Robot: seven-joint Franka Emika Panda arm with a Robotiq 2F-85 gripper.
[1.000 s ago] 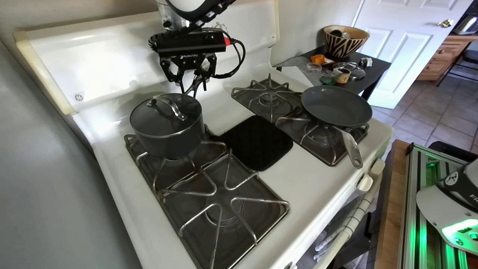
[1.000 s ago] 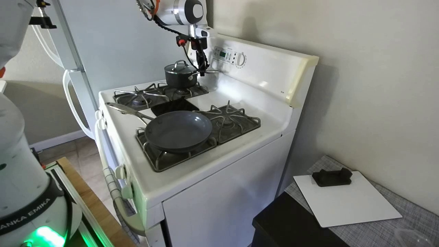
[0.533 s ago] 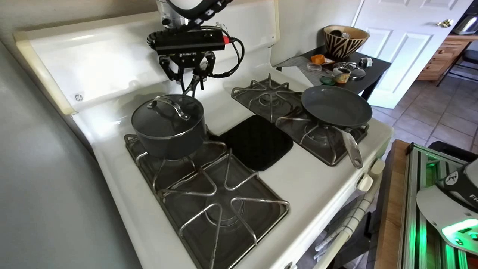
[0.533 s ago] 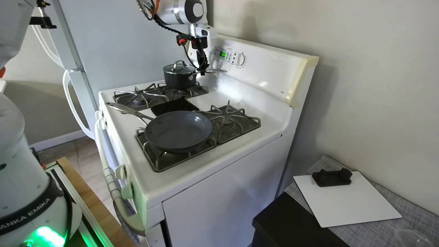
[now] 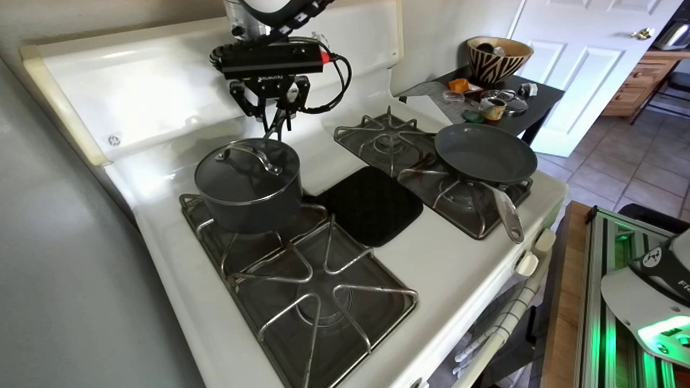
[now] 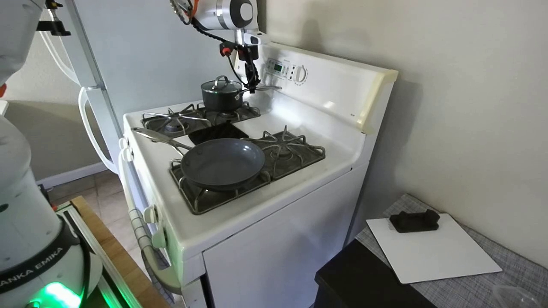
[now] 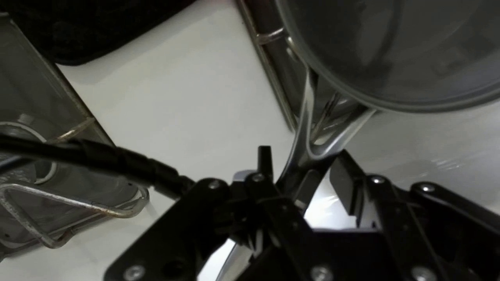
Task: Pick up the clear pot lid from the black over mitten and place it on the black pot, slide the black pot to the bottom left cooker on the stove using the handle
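Note:
The dark pot (image 5: pixel 256 213) stands on the back left burner, with the clear glass lid (image 5: pixel 232 180) on top. Pot (image 6: pixel 220 102) and lid (image 6: pixel 220 87) show in both exterior views. The pot's forked metal handle (image 7: pixel 306 171) points toward the stove's back panel. My gripper (image 7: pixel 304 152) is around the handle, its fingers apart on either side; a gap shows at the right finger. The gripper also shows in an exterior view (image 5: pixel 278 129). The black oven mitt (image 5: pixel 372 207) lies flat mid-stove with nothing on it. The front left burner (image 5: pixel 326 293) is bare.
A grey frying pan (image 5: pixel 485 153) sits on the front right burner, its handle past the front edge. The back panel (image 6: pixel 325 79) rises close behind the gripper. The fridge (image 6: pixel 158 55) stands along the left side. Metal grates (image 5: pixel 345 253) stick up around the burners.
The pot with its lid has shifted slightly toward the front and middle of the stove and turned a little. The gripper's fingers have come somewhat closer together around the handle.

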